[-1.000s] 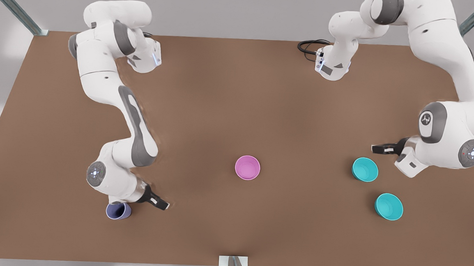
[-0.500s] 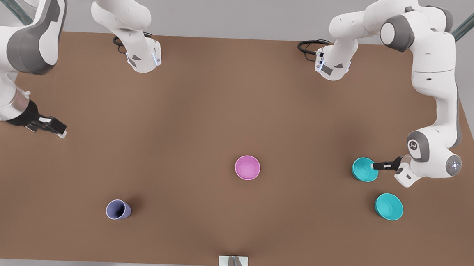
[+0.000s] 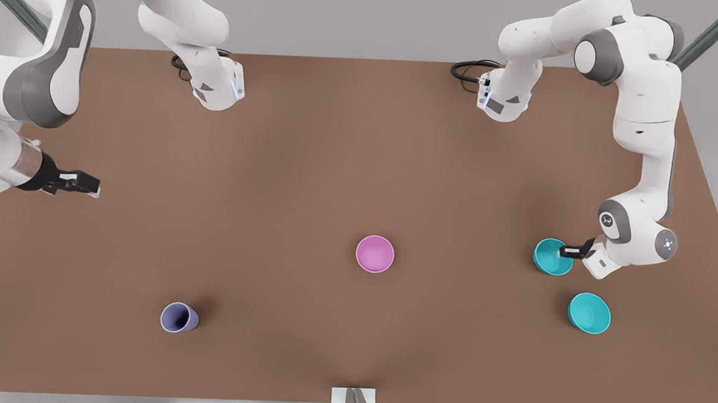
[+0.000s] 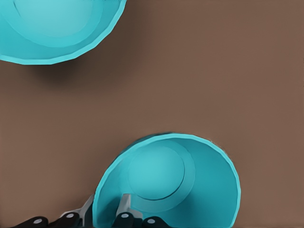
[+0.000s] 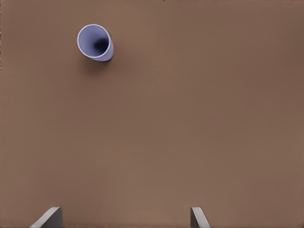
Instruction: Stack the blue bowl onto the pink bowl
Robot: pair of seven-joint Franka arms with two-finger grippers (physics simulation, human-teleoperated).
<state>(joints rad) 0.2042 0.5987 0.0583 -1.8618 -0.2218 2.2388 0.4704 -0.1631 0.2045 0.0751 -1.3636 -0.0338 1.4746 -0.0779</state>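
1. Where my left gripper [image 3: 560,252] sits at the rim of the small round turquoise plastic bowl [image 3: 552,257], its fingers [image 4: 123,205] straddle the bowl wall, one inside and one outside, narrowly parted; I cannot tell whether they press on the wall.
2. That bowl stands upright on the brown table [image 3: 336,163], well to the front view's right of the small round pink plastic bowl [image 3: 374,253], which I use as my landmark.
3. I see a second, look-alike turquoise bowl [image 3: 589,313] farther from the pink bowl on the same side, near the first but apart from it.
4. My right gripper [image 3: 79,183] waits above the table, well to the front view's left of the pink bowl, fingers [image 5: 47,217] spread wide with nothing between them.
5. I note a narrow periwinkle plastic cup [image 3: 178,318] upright, left of the pink bowl and nearer the front edge.
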